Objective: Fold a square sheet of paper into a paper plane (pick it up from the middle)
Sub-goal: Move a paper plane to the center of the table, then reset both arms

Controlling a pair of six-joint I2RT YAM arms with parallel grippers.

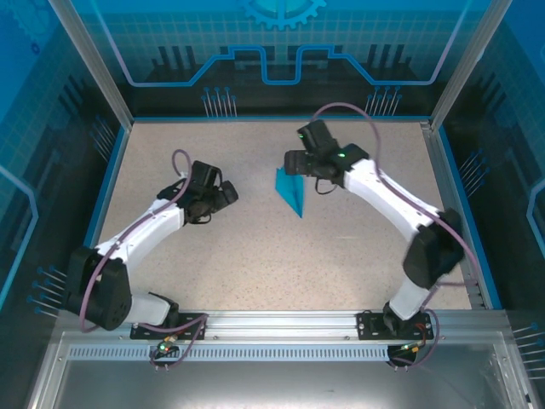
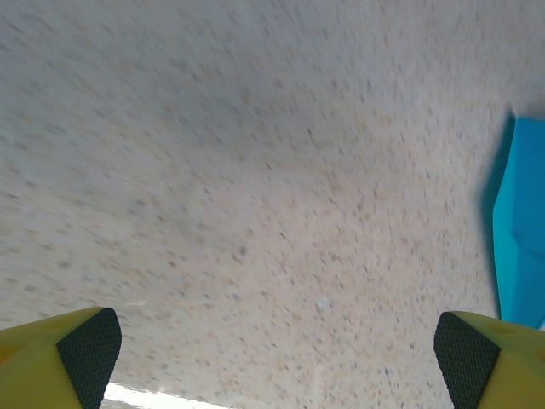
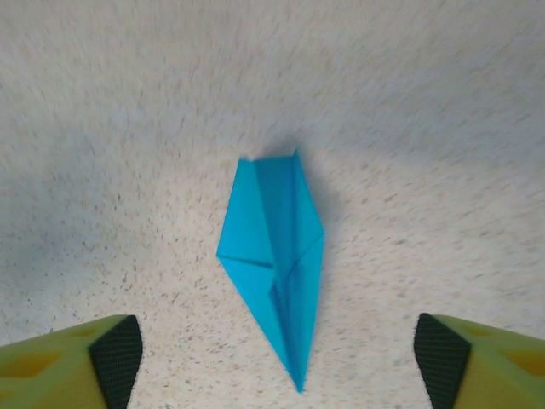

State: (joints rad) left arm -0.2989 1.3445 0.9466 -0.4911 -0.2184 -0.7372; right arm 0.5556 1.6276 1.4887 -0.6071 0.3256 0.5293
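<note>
Paper plane (image 1: 290, 192) sits on the table (image 1: 213, 264), about mid-width and a little toward the far edge, between the two hands. No flat square sheet remains: the teal paper is a narrow dart. In the top view its sharp tip points to the near edge and its blunt tail to the far edge.

Right wrist view: the plane (image 3: 274, 264) shows a long centre crease and layered side flaps, with a shadow along one side. Some flaps may be lifted off the table a bit, can't tell for sure.

Right hand (image 1: 296, 162) is close by the blunt end on the far side; it is well above the table. In its own camera the right hand (image 3: 277, 354) is spread wide, with black pads (image 3: 115, 349) at the two bottom corners. The plane lies on the table in the gap between them, not pinched. Nothing held.

Left hand (image 1: 228, 194) is to the left of the plane, near but apart. In the left wrist view the left hand (image 2: 277, 354) is also spread wide, with bare table between the pads and the plane's edge (image 2: 524, 230) at the right. Nothing held.

Progress, my read: folding looks finished, with the dart shaped and lying free of both hands. Probably little is left, maybe pulling the arms back or pressing the creases flatter.
</note>
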